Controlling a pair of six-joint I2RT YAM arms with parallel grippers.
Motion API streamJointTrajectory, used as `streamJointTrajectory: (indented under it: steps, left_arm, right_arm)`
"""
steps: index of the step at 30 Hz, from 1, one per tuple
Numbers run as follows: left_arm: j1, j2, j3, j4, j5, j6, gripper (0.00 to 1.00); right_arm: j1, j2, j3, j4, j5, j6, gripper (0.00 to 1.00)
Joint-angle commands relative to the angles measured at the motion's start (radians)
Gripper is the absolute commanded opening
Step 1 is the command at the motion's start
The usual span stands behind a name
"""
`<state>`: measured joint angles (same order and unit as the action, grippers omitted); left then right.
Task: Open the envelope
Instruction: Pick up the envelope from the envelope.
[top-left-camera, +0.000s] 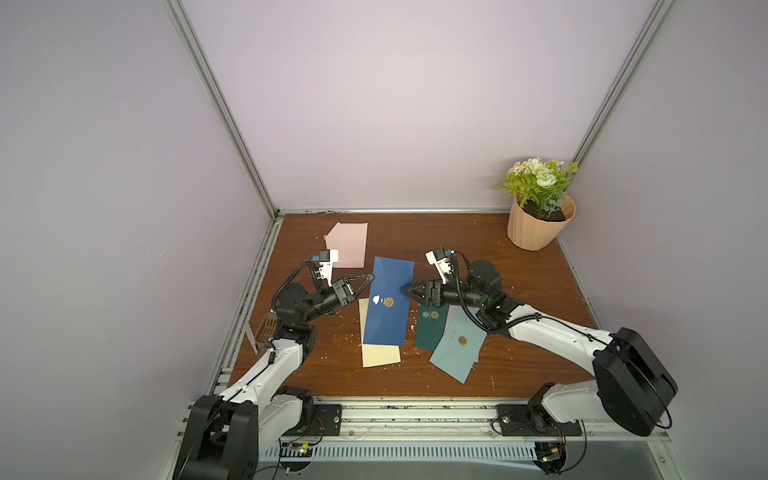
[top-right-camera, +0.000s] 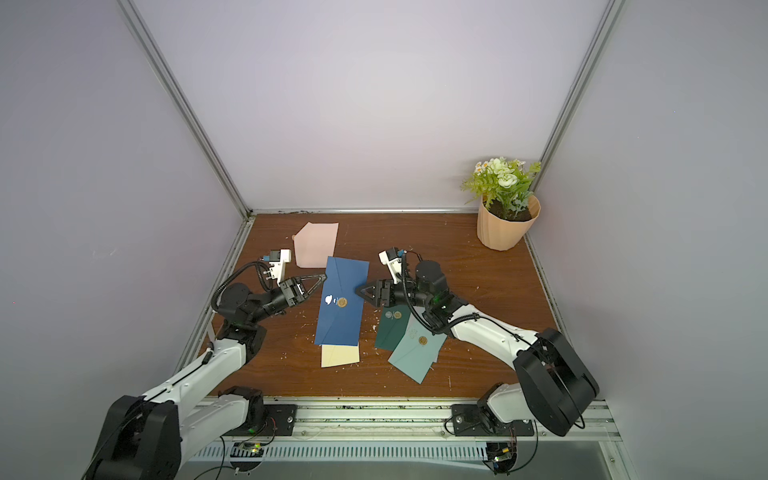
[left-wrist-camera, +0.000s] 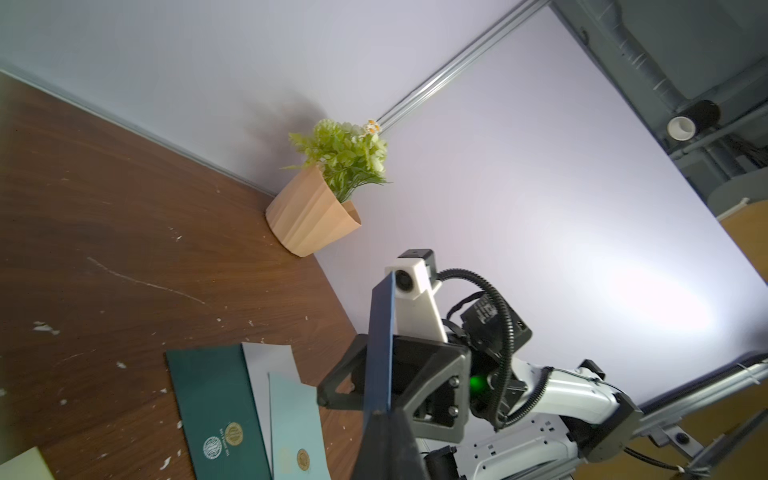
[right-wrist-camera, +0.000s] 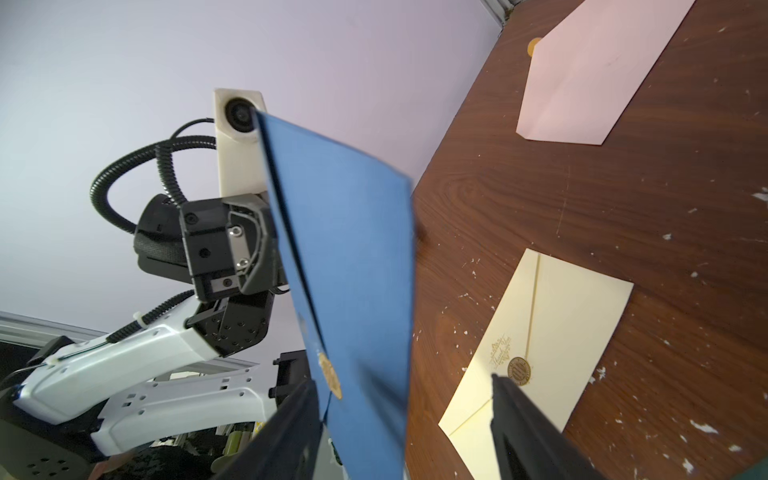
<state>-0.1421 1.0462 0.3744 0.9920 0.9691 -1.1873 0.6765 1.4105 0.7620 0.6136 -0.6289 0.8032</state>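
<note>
While left end effector (top-left-camera: 369, 277) pinches blue envelope (top-left-camera: 388, 320) edge, right end effector (top-left-camera: 407, 291) open, straddling opposite edge.

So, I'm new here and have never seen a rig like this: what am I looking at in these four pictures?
Two white robot arms stand at the near edge of a wooden table, each ending in a two-fingered gripper. Two pictures look down from overhead, nearly alike; the other two come from a camera on each wrist. The left gripper is shut on one edge of a blue envelope, holding it off the table; the right gripper is open, straddling the opposite edge. Lying flat are a pink envelope, a cream envelope, a dark green envelope and a light teal envelope. A potted plant stands in a far corner.
</note>
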Motion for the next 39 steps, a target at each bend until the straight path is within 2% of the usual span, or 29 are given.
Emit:
streamJointTrajectory:
  steps: [1,3,9,13,15,18,20,21,23,24,26,28,31,33,35,39]
  left_arm:
    - [0.011,0.008,-0.001,0.168,0.041,-0.094,0.00]
    - [0.010,0.025,-0.005,0.168,0.042,-0.095,0.00]
    - [0.010,0.077,-0.015,0.170,0.035,-0.081,0.00]
    - [0.012,0.108,-0.014,0.169,0.032,-0.070,0.00]
    - [0.012,0.116,-0.011,0.169,0.029,-0.066,0.00]
    - [0.013,0.129,-0.002,0.169,0.023,-0.063,0.00]
    - [0.013,0.139,0.004,0.166,0.025,-0.060,0.07]
    - [0.013,0.142,0.006,0.163,0.026,-0.055,0.12]
    - [0.014,0.140,0.010,0.130,0.029,-0.031,0.37]
    - [0.013,0.134,0.015,0.096,0.027,-0.004,0.43]
    - [0.013,0.115,0.034,-0.033,0.013,0.075,0.51]
    - [0.013,0.084,0.094,-0.305,-0.028,0.243,0.54]
    - [0.012,0.032,0.221,-0.748,-0.187,0.531,0.57]
    - [0.012,0.009,0.299,-0.926,-0.298,0.629,0.60]
    - [0.012,-0.021,0.343,-0.989,-0.370,0.660,0.63]
    - [0.013,-0.065,0.345,-1.010,-0.425,0.671,0.68]
  right_arm:
    - [-0.003,0.016,0.041,0.174,-0.073,0.064,0.68]
    - [-0.003,0.027,0.030,0.269,-0.095,0.110,0.65]
    - [-0.003,0.048,0.005,0.478,-0.142,0.233,0.30]
    - [-0.004,0.051,0.002,0.488,-0.149,0.249,0.08]
    - [-0.004,0.048,0.003,0.465,-0.144,0.242,0.01]
    - [-0.005,0.039,0.003,0.422,-0.136,0.222,0.00]
    - [-0.004,0.027,0.006,0.378,-0.124,0.199,0.00]
    - [-0.004,0.018,0.006,0.349,-0.114,0.182,0.00]
    - [-0.004,-0.003,0.016,0.277,-0.093,0.143,0.00]
    - [-0.004,-0.016,0.023,0.231,-0.079,0.122,0.00]
    - [-0.003,-0.038,0.045,0.115,-0.044,0.066,0.00]
    - [-0.003,-0.061,0.074,-0.016,0.006,0.008,0.00]
    - [-0.005,-0.070,0.123,-0.179,0.068,-0.054,0.00]
    - [-0.005,-0.060,0.143,-0.232,0.088,-0.062,0.00]
    - [-0.004,-0.028,0.175,-0.267,0.086,-0.059,0.00]
    - [0.000,0.064,0.272,-0.320,0.072,-0.050,0.00]
